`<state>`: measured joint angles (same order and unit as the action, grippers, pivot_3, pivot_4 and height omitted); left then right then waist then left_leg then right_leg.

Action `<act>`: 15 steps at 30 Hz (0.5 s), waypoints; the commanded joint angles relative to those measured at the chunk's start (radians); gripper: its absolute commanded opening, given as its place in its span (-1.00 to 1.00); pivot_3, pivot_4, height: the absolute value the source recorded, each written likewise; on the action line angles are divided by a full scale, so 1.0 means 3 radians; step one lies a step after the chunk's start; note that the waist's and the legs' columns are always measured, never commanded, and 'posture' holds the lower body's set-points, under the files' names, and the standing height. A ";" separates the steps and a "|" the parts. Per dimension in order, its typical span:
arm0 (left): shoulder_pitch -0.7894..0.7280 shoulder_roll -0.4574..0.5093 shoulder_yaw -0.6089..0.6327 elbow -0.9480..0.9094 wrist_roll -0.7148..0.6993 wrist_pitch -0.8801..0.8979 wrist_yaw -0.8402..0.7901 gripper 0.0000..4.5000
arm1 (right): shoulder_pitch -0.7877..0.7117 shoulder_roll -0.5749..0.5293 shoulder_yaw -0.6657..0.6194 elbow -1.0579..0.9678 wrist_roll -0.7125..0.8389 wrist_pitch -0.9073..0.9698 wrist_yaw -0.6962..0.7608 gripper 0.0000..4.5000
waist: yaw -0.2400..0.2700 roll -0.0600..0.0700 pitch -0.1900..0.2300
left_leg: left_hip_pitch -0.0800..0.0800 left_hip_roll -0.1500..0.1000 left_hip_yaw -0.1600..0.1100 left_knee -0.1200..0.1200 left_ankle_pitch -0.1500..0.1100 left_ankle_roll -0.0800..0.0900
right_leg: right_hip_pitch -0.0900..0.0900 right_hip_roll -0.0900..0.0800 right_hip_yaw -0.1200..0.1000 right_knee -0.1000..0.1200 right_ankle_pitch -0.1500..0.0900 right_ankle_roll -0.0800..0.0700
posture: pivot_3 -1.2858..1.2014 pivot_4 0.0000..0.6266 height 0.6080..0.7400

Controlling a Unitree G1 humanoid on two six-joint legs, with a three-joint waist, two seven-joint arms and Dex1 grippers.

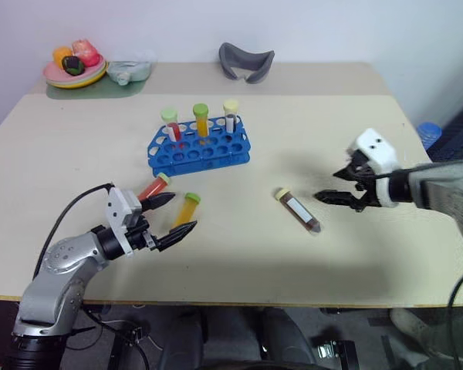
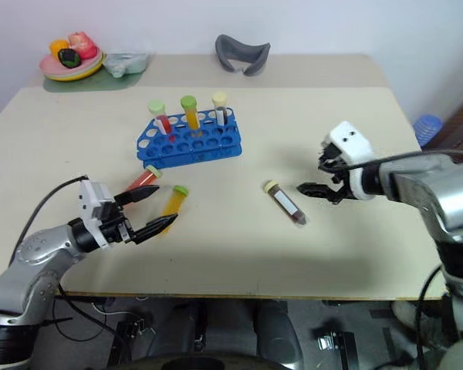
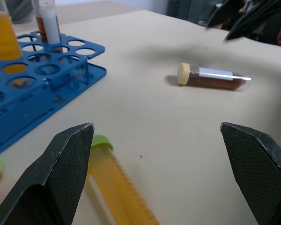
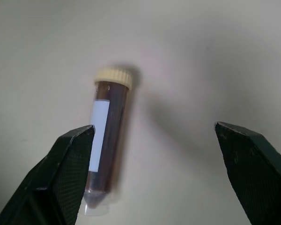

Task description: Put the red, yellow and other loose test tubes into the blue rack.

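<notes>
**Both claws spread wide, three tubes still on the table**

Right gripper [image 1: 341, 198] hangs with its fingers spread wide and nothing between them, pointing down at the brown tube [image 1: 298, 210]. That tube lies flat on the table [image 1: 239, 254], well to the right of the blue rack [image 1: 200, 146] and nearer the front edge, its cream cap turned toward the rack and its pointed tip away from it. In the right wrist view the tube sits close against one finger [image 4: 61, 178] and not centred in the gap, its long axis running roughly along the fingers. I judge the claw needs a shift sideways and a turn of the wrist to close across the tube's body.

Left gripper [image 1: 170, 214], likewise wide open and empty, sits in front of the rack and slightly to its left. The red tube [image 1: 152, 187] and the yellow tube [image 1: 186, 209] lie just beside its fingertips, caps toward the rack. The left arm is plainly nearer these two; the right arm is nearer the brown one.

Three capped tubes already stand in the rack's back row; the front holes are free. Bare table surrounds the brown tube on every side, and the front edge is well apart from it.
</notes>
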<state>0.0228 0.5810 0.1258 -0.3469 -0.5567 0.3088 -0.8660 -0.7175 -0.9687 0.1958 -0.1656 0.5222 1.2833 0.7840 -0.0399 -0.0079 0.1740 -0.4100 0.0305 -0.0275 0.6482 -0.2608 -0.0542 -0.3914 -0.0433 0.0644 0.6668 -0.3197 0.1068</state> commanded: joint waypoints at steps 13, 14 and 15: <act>0.0085 -0.0206 -0.0131 -0.0182 -0.0057 0.0083 0.0136 0.96 | -0.1420 0.0386 0.1431 0.1174 -0.0236 0.0582 0.0852 0.86 | -0.0010 0.0001 0.0000 | 0.0000 0.0001 -0.0002 0.0001 -0.0001 0.0001 | -0.0006 -0.0001 0.0000 0.0005 0.0000 0.0000 | 0.03 -0.52 1.00; 0.0089 -0.0218 -0.0136 -0.0190 -0.0055 0.0089 0.0146 0.96 | -0.1455 0.0398 0.1481 0.1199 -0.0240 0.0591 0.0891 0.86 | -0.0009 0.0001 0.0000 | 0.0000 0.0001 -0.0002 0.0001 -0.0001 0.0001 | -0.0006 -0.0001 0.0000 0.0005 0.0000 0.0000 | 0.03 -0.52 1.00; 0.0092 -0.0229 -0.0144 -0.0196 -0.0046 0.0090 0.0154 0.96 | -0.1486 0.0406 0.1529 0.1218 -0.0242 0.0606 0.0926 0.86 | -0.0008 0.0001 0.0000 | 0.0000 0.0000 -0.0003 0.0001 -0.0001 0.0001 | -0.0006 -0.0001 0.0000 0.0005 0.0000 0.0000 | 0.03 -0.52 1.00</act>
<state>0.0465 0.5145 0.0861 -0.3657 -0.5585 0.3396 -0.8240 -1.1328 -0.8423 0.6448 0.1973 0.4533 1.4562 1.0386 -0.0422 -0.0076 0.1741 -0.4099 0.0307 -0.0283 0.6485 -0.2610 -0.0539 -0.3931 -0.0437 0.0645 0.6682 -0.3196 0.1069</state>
